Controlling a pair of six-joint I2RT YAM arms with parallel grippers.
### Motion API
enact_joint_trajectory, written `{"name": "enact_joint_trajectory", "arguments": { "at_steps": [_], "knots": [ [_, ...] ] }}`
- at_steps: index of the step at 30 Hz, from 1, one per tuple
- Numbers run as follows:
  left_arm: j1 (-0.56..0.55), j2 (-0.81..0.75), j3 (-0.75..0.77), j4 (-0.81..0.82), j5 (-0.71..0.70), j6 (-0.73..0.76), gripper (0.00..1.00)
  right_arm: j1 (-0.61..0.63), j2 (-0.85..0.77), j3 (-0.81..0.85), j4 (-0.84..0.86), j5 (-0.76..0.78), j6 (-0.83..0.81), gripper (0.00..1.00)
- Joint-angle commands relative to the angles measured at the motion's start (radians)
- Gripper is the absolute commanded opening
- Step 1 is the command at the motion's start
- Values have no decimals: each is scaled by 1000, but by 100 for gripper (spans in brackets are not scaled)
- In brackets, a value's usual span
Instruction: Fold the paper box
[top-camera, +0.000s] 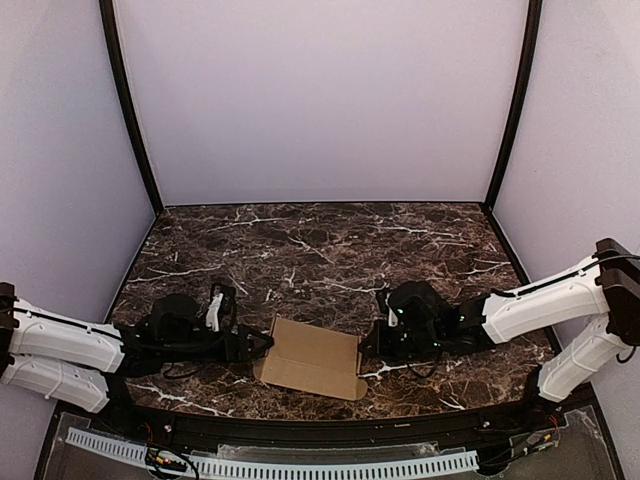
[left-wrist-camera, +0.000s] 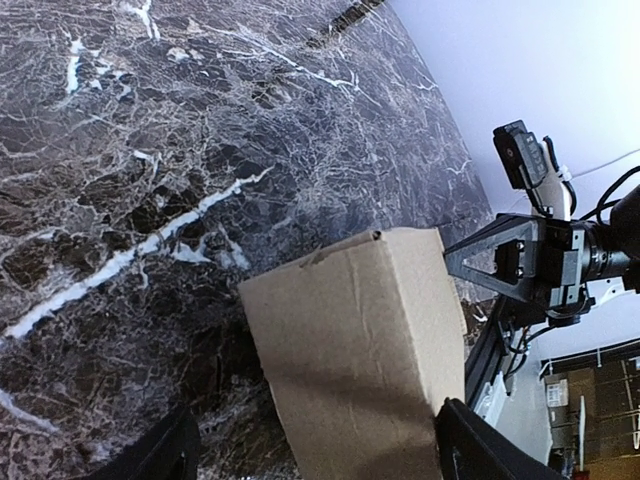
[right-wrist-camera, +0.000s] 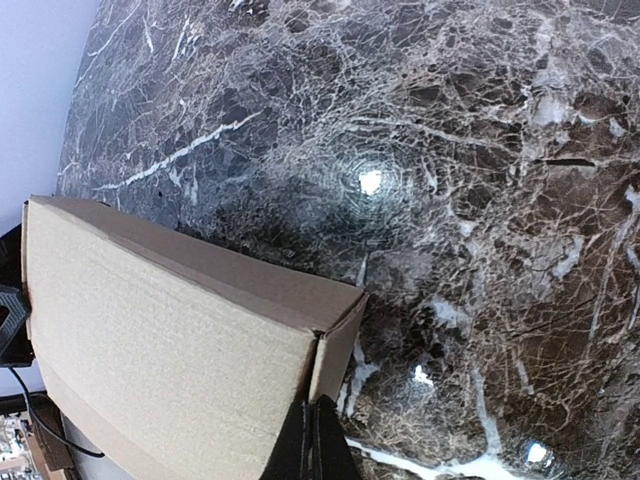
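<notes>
- The paper box lies on the dark marble worktop, close to the near edge and midway between the two arms
- It looks folded up into a low box shape, with a broad brown face on top and a narrow side showing
- The left claw is spread wide, its fingers either side of the box's left end
- The right claw is closed tight, tips against the box's right end flap; I can't tell if cardboard is pinched

Paper box on table — closed end effector at corner.
</notes>
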Motion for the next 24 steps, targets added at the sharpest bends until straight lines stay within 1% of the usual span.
{"name": "enact_joint_trajectory", "arguments": {
  "at_steps": [1, 6, 12, 14, 19, 24],
  "knots": [
    [32, 57, -24, 151, 114, -70, 82, 2, 23, -28, -68, 44, -37, 0],
    [48, 167, -22, 319, 210, -119, 81, 2, 18, -37, -68, 45, -41, 0],
    [52, 247, 2, 379, 270, -148, 74, 3, 20, -46, -39, 43, -38, 0],
    [53, 256, 8, 384, 282, -155, 71, 3, 22, -51, -32, 43, -36, 0],
    [57, 263, 30, 366, 315, -155, 58, 4, 28, -55, -22, 43, -37, 0],
    [61, 260, 31, 361, 327, -162, 49, 4, 24, -54, -22, 50, -46, 0]
  ]
}}
